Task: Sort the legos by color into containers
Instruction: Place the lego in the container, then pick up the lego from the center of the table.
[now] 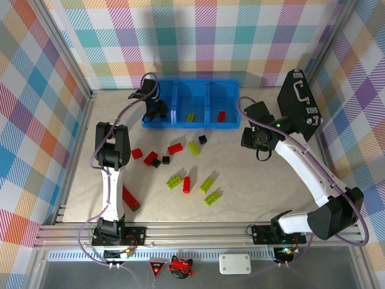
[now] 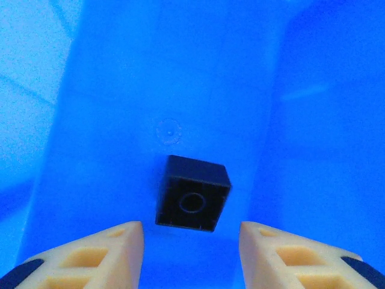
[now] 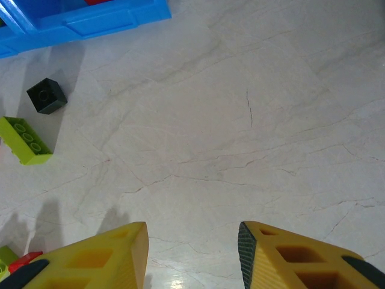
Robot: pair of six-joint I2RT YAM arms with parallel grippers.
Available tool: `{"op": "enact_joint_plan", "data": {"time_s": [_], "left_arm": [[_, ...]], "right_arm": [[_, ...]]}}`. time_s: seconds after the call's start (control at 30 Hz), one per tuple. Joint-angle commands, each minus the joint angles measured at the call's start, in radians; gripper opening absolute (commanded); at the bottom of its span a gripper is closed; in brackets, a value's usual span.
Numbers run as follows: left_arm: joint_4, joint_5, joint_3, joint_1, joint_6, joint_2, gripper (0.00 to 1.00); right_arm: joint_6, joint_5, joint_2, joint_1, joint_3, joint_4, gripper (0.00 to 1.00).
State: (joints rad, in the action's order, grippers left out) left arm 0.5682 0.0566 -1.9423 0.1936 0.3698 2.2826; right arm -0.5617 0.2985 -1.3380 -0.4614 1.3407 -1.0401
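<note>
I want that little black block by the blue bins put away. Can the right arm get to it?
Probably yes. The right gripper is open over bare table, and the black brick lies nearby, apart from the lime green brick and the blue bins, with nothing in between.

3 blue bins (image 1: 207, 102) (1 lego (image 1: 190, 117) each), other legos (image 1: 186, 184) scattered nearby

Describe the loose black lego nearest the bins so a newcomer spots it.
Find the row of blue containers. Just in front of the middle bin lies a black lego, beside a lime lego. The other loose black ones sit farther left among reds.
</note>
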Motion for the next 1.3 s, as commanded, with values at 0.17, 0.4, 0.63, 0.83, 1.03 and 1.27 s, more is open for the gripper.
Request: {"op": "enact_joint_plan", "data": {"time_s": [0.17,0.4,0.63,0.83,1.03,1.27], "left_arm": [[-0.021,0.034,0.021,-0.005,0.012,-0.066,0.46],[-0.027,0.028,0.163,-0.003,0.031,-0.217,0.45],[0.000,0.035,0.330,0.003,0.041,-0.374,0.45],[0.018,0.043,0.479,0.009,0.040,-0.507,0.45],[0.017,0.061,0.609,0.009,0.039,-0.611,0.45],[0.035,0.044,0.712,0.009,0.029,-0.702,0.45]], "right_arm": [[-0.015,-0.030,0.019,-0.005,-0.026,0.013,0.45],[-0.019,-0.086,-0.018,-0.009,-0.048,0.060,0.45],[-0.018,-0.119,-0.073,-0.036,-0.045,0.087,0.44],[-0.026,-0.134,-0.122,-0.089,-0.035,0.098,0.44],[0.012,-0.191,-0.198,-0.133,-0.015,0.154,0.44],[0.085,-0.254,-0.350,-0.182,0.082,0.205,0.43]]}}
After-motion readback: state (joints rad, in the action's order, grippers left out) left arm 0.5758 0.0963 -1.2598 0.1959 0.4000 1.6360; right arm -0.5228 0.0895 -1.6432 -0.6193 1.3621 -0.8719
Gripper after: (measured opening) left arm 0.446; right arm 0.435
